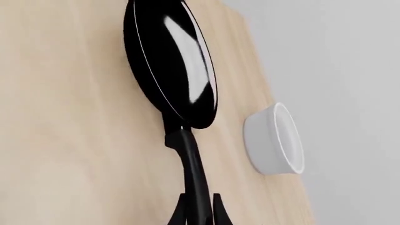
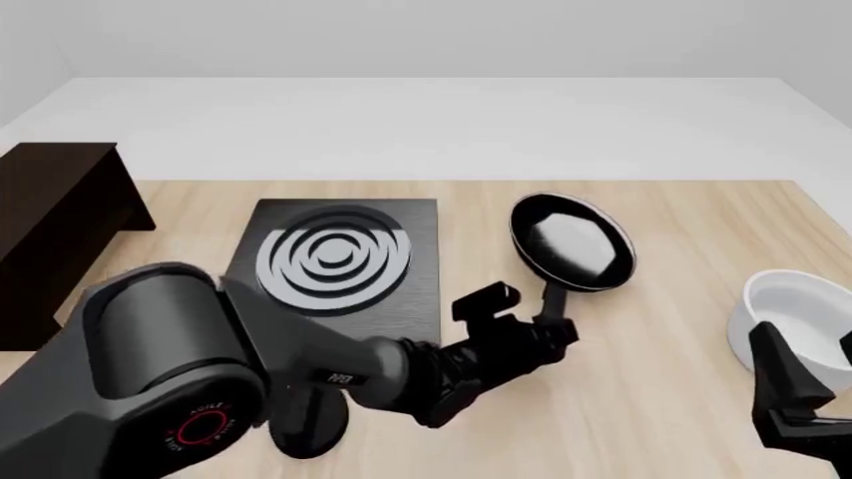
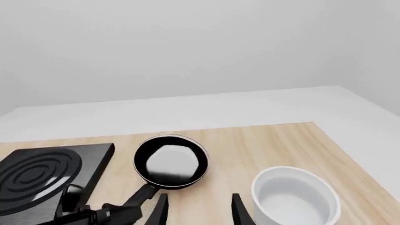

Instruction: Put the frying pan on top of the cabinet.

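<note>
While I've got the left gripper (image 2: 557, 317) pinched together on the frying pan's handle, the frying pan (image 2: 573, 241) sits tilted on the wooden table (image 2: 665, 379), its round body stretching straight ahead of the fingers. From the left wrist view the fingers (image 1: 218, 213) hug the slim handle on both sides, so that one's clamped solid.

Room-wise: the white bowl (image 2: 795, 319) is off to the gripper's right, well apart from the pan, with bare wood between them. The stove plate (image 2: 349, 261) lies just to the gripper's left, its near edge close to my left arm's wrist. The cabinet (image 2: 56, 225) is far off to the left, past the stove plate, standing at the table's left edge with its flat top showing.

My right gripper (image 3: 198, 208) hangs near the bowl's side, fingers spread apart, nothing between them. In its wrist view the bowl sits just beside one finger, the pan further ahead.

Table's light wood, pale grey floor and white walls beyond the far edge.
</note>
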You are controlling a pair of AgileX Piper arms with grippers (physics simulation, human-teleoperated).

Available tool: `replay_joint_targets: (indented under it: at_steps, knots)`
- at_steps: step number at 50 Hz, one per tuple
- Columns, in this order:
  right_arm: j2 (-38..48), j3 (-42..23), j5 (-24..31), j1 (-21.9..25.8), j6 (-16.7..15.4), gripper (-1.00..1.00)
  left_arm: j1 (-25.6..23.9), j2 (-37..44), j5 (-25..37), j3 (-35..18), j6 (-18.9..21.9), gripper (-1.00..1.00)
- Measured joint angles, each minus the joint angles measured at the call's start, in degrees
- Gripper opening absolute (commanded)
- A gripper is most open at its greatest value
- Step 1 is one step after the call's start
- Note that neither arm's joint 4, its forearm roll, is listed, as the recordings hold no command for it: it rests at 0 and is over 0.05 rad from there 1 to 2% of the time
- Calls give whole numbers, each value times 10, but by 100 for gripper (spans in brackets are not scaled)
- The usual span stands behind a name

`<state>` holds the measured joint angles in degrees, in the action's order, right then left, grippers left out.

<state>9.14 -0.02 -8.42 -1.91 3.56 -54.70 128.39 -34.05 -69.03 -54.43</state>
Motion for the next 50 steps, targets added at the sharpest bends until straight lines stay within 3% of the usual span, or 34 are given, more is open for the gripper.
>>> replay_joint_targets:
  at_steps: [40,50]
  knots:
    - [-13,-2,15,2,-6,100,39,-205,-17,147,54,-100]
    - [-18,-3,20,3,-7,100,68,-267,-16,182,56,-100]
